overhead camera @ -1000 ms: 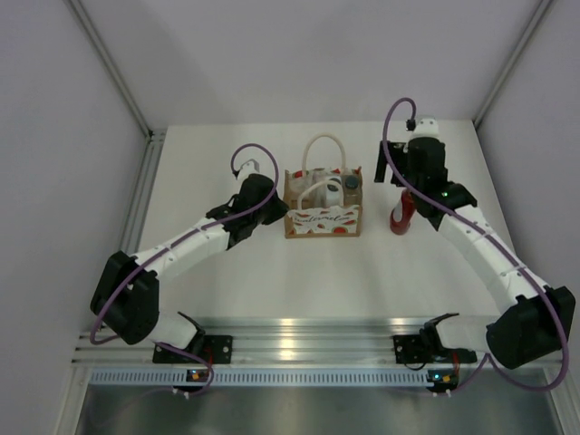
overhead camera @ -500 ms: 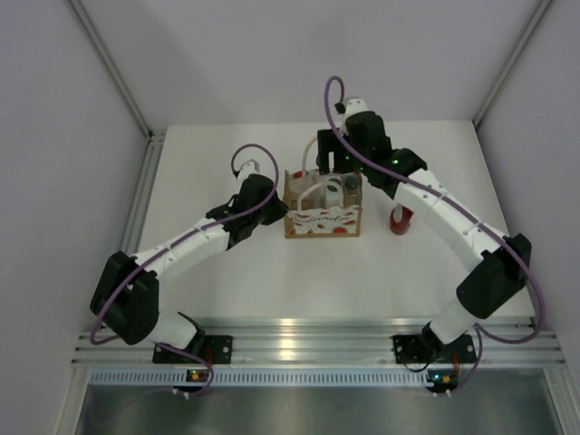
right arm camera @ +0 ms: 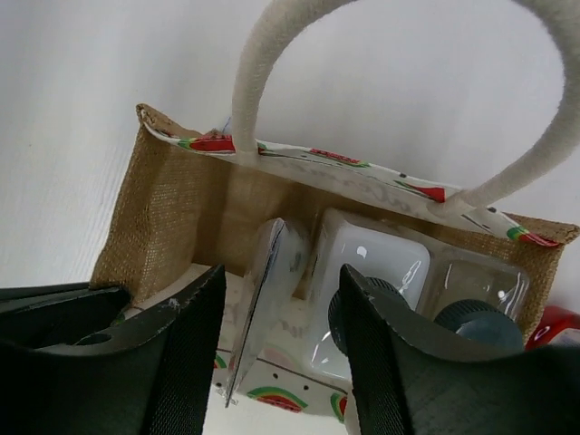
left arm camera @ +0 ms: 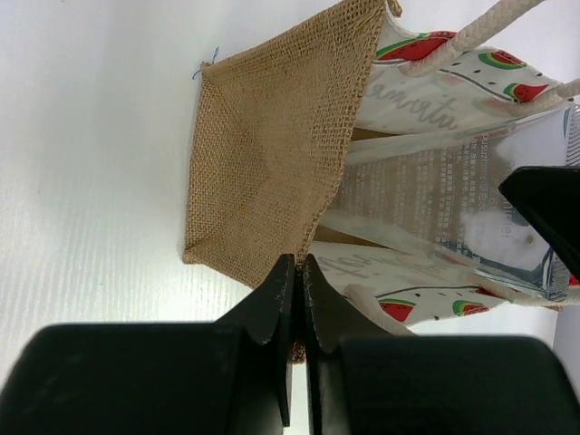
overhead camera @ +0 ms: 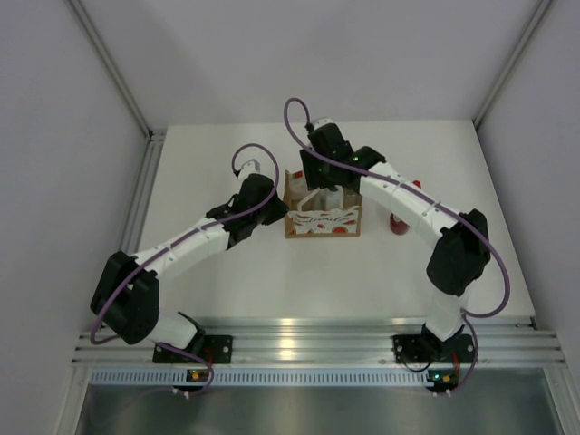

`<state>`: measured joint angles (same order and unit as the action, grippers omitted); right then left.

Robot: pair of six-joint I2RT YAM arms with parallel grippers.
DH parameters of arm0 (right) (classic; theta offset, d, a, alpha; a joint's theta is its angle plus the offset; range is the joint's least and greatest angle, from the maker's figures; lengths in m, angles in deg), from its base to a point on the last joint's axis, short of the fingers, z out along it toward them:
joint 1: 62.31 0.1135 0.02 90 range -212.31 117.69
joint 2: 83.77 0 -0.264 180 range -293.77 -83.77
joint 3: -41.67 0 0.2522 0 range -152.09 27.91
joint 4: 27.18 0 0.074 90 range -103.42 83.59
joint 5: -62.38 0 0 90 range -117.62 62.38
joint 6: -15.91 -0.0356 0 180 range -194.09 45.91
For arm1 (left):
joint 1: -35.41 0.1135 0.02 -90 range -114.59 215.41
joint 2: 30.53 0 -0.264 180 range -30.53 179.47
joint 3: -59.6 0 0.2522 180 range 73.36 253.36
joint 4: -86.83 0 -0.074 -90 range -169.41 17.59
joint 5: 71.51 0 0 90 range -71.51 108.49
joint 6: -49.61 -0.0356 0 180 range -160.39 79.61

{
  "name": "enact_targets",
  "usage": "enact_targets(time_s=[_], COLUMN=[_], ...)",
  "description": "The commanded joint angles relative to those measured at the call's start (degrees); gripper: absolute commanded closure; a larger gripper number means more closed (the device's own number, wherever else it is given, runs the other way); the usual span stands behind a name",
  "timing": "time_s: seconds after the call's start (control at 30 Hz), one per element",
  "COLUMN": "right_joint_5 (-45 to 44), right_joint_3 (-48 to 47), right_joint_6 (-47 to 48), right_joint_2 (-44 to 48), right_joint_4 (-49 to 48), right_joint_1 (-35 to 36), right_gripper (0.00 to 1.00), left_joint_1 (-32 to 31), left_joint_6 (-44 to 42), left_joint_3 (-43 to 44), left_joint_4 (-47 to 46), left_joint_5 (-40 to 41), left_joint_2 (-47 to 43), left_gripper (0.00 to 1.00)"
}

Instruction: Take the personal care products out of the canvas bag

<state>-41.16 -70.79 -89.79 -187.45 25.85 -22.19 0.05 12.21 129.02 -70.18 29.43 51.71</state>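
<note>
The canvas bag (overhead camera: 323,220) stands mid-table, open at the top. My left gripper (overhead camera: 277,214) is shut on its burlap left edge (left arm camera: 299,272). My right gripper (overhead camera: 317,186) is open above the bag's mouth, its gripper (right arm camera: 281,349) straddling the upright flat whitish squeeze tube (right arm camera: 272,290). A white bottle and a clear one sit beside the tube in the bag; one (right arm camera: 381,263) is partly behind my right finger, the other's dark cap (right arm camera: 467,317) shows further right. The red bottle (overhead camera: 397,223) stands on the table right of the bag, partly hidden by my right arm.
The bag's rope handles (right arm camera: 272,54) arch just beyond my right gripper. My left gripper's black fingers (right arm camera: 54,313) sit close to my right gripper at the bag's left wall. White walls enclose the table at the back and on both sides.
My right arm swung left from the red bottle, left standing on the table, to above the bag's mouth. The left gripper and the bag have not moved.
</note>
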Motion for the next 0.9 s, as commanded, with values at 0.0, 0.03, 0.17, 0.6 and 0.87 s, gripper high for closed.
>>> enact_targets(time_s=[0.0,0.03,0.17,0.6,0.87], right_joint_5=[-0.70,-0.78,-2.71,-6.41,-7.11], right_joint_3=[-2.99,-3.26,-4.13,-5.37,-4.84], right_joint_6=[-0.82,-0.73,-0.73,-1.78,-3.98], right_joint_2=[-1.52,-1.70,-2.84,-6.45,-8.64], right_joint_4=[1.95,1.95,2.39,3.89,3.89], right_joint_1=[1.28,1.28,1.89,3.56,4.18], right_gripper=[0.50,0.50,0.52,0.59,0.60], left_joint_1=[0.20,0.20,0.20,0.20,0.20], left_joint_6=[-1.36,-1.36,-1.36,-0.75,-0.48], left_joint_3=[0.42,0.33,0.15,-0.11,-0.37], left_joint_4=[4.39,4.30,4.39,4.12,4.13], left_joint_5=[0.13,0.13,-0.04,0.31,0.49], left_joint_2=[0.03,0.03,0.12,-0.41,-0.94], left_gripper=[1.00,1.00,1.00,1.00,1.00])
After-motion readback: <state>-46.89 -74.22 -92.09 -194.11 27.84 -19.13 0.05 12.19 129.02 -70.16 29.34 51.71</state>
